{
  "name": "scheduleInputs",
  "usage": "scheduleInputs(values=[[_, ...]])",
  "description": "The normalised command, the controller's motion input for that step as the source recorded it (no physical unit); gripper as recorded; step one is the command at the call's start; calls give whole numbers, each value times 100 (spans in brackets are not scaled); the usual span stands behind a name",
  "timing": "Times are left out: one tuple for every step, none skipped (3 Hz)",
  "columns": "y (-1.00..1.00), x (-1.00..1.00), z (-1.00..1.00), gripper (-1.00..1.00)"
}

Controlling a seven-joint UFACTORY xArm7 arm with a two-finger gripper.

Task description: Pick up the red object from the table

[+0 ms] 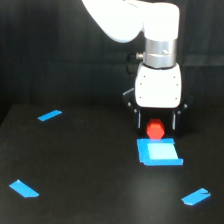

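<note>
The red object (pixel 155 130) is a small red-orange block resting at the far edge of the flat blue square (pixel 159 153) on the black table (pixel 85 165). My gripper (pixel 156 132) hangs straight down from the white arm, and its dark fingers (pixel 138 121) stand on either side of the block. A gap shows between each finger and the block, so the gripper looks open. The fingertips blend into the dark surface, and I cannot see whether they touch the table.
Three blue tape strips lie on the table: one at the exterior view's far left (pixel 49 115), one at the near left (pixel 24 188) and one at the near right (pixel 196 197). The white arm body (pixel 158 85) towers over the block.
</note>
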Motion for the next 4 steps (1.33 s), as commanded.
scheduleInputs(values=[[11,1,-60,37],[-10,-9,-15,-93],[-18,-11,-2,-100],[-21,-11,2,-100]])
